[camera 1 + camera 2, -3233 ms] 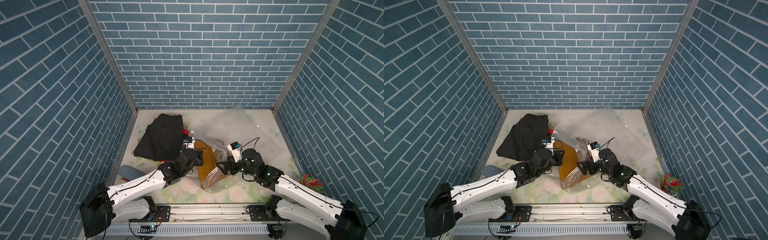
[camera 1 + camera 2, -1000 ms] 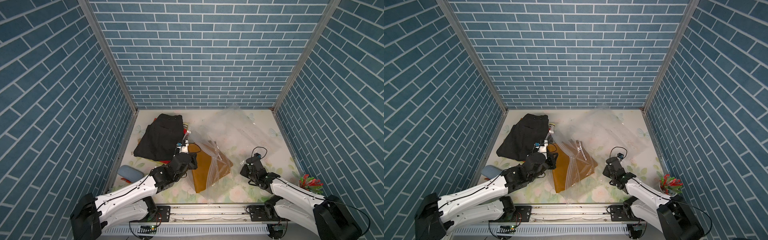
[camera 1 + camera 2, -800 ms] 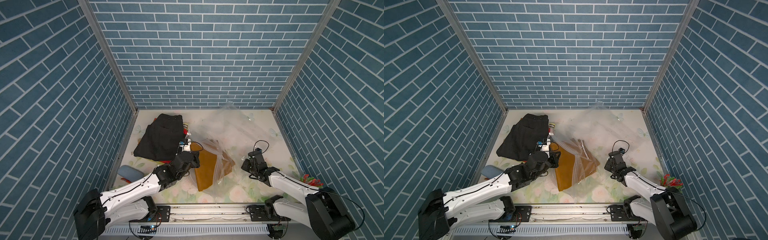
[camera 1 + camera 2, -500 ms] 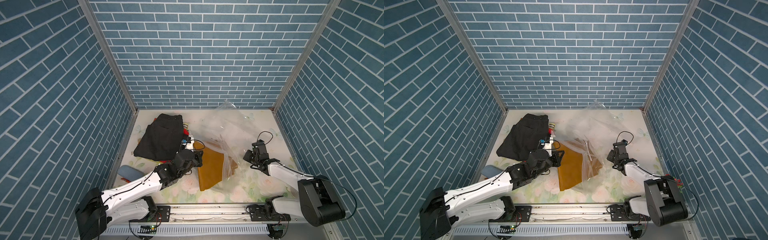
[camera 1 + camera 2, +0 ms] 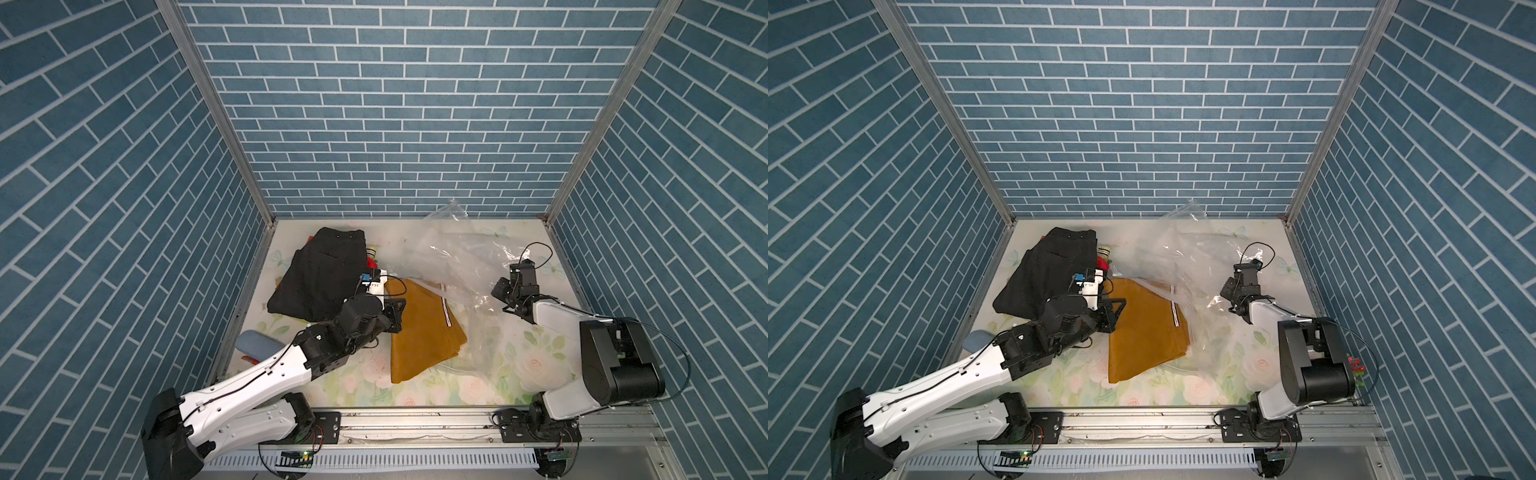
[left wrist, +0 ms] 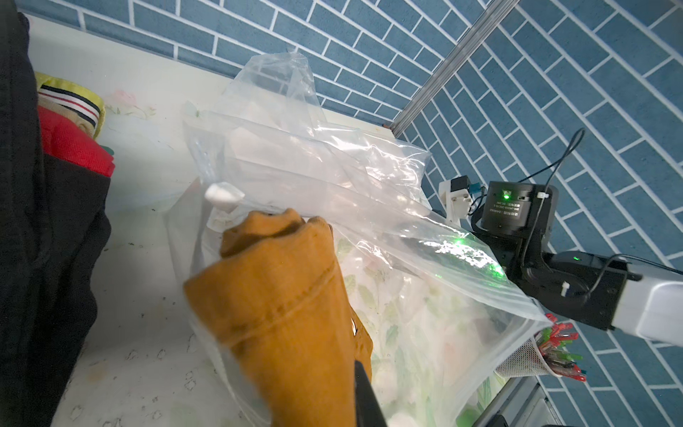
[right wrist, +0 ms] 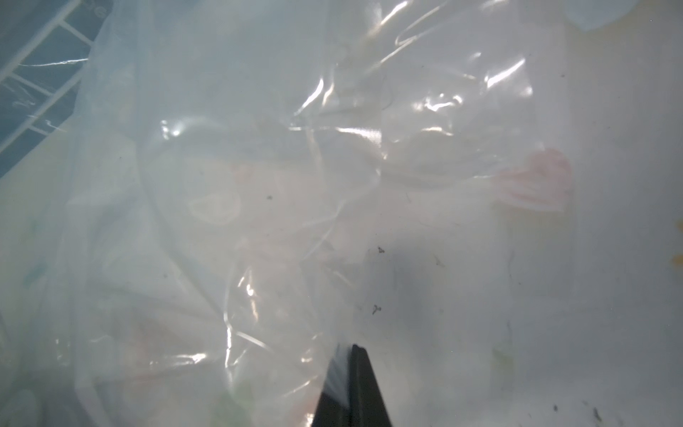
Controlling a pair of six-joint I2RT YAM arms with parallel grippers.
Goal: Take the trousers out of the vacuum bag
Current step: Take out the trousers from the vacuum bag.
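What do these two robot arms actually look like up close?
Both arms have smooth white link shells joined by bulky black cylindrical joints, with thin black cables looping along them. Each ends in a black gripper carrying a small white camera block; a green light glows on the right wrist.

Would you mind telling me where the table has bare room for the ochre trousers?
Bare floral tabletop lies between the ochre brown trousers and the front rail. The far-left corner is crowded by black trousers; the clear plastic bag fills the right.
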